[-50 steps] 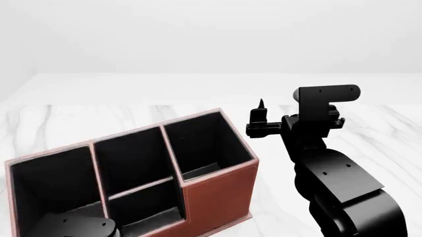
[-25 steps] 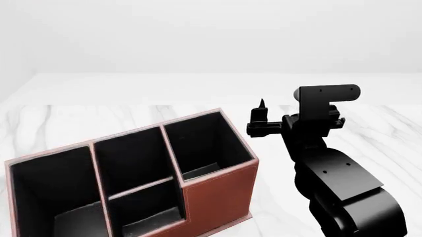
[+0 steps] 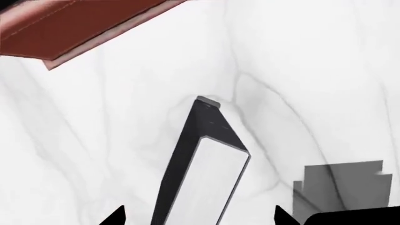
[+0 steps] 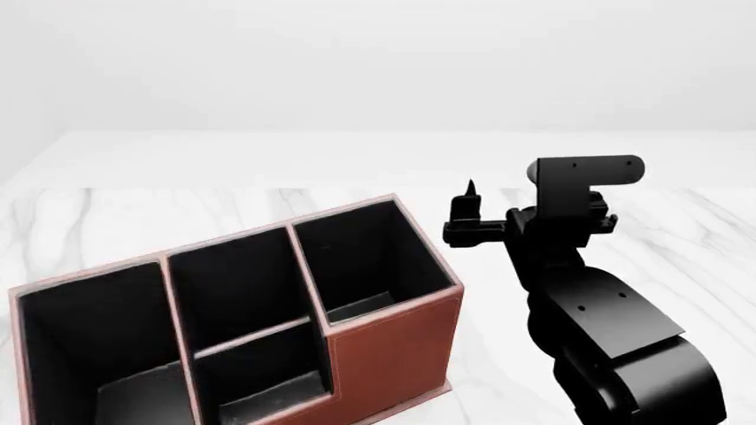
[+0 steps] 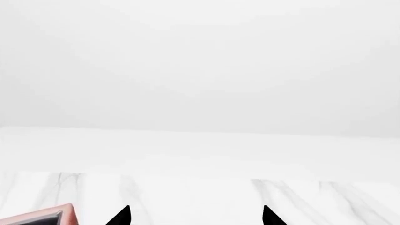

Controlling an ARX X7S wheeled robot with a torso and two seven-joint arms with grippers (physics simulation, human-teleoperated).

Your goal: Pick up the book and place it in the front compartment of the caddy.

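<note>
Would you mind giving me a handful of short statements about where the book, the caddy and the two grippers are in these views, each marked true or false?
1. The book stands on the marble table with white page edges showing. True.
2. The book is already inside the caddy. False: every cell visible in the head view holds no book, and the book is outside on the marble.
3. The left gripper has its fingertips spread on either side of the book. True.
4. The right gripper is clamped on the caddy's rim. False: it is apart from the caddy, to its right, holding nothing.
5. A white mug sits in the caddy. False: no mug is visible.
</note>
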